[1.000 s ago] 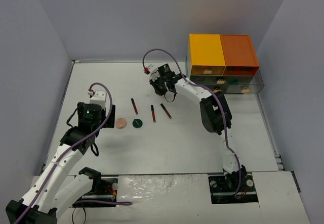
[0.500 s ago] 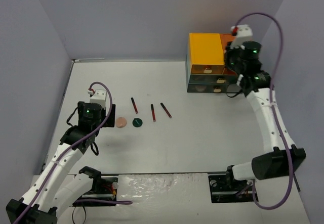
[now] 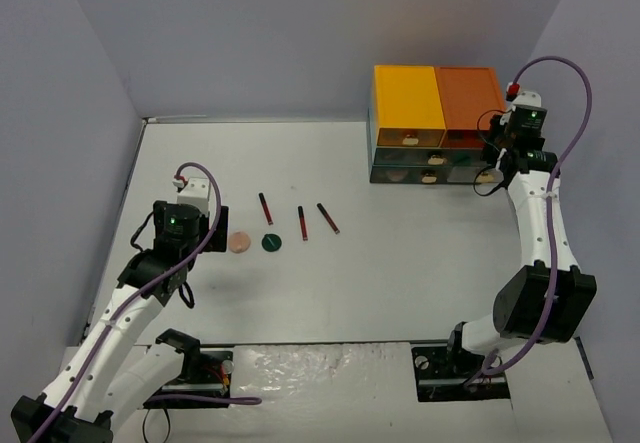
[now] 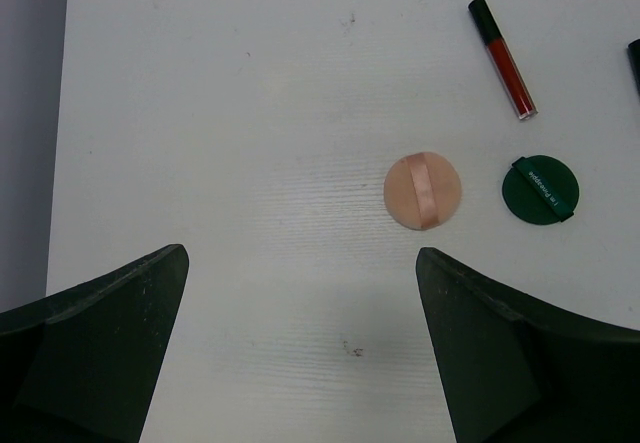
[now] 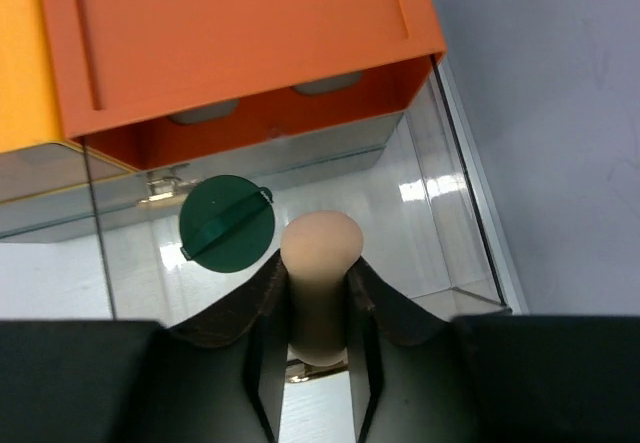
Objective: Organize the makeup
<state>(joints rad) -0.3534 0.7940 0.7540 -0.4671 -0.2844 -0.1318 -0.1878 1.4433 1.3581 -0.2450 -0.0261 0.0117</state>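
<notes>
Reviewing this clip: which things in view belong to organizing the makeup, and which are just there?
Part of the job:
three red sticks
peach puff
green disc on the table
second green disc, inside the clear drawer
beige sponge, gripped in the right jaws

Just there:
yellow-and-orange drawer unit, only the storage place
the table itself

The table (image 3: 330, 293) is white and the walls (image 3: 250, 33) pale lilac-grey. The far-right drawer unit (image 3: 408, 98) has a yellow top on its left half and an orange one on its right, over clear drawers. The three sticks (image 3: 302, 223) are dark red with dark caps. Left of them, the disc (image 3: 270, 243) is dark green with white lettering on its strap, and the puff (image 4: 424, 191) is peach with a glossy pink strap. The sponge (image 5: 320, 258) is beige; a second green disc (image 5: 226, 223) shows beyond it. The arms (image 3: 535, 213) are white with black joints, and the cables (image 3: 570, 103) purple.
</notes>
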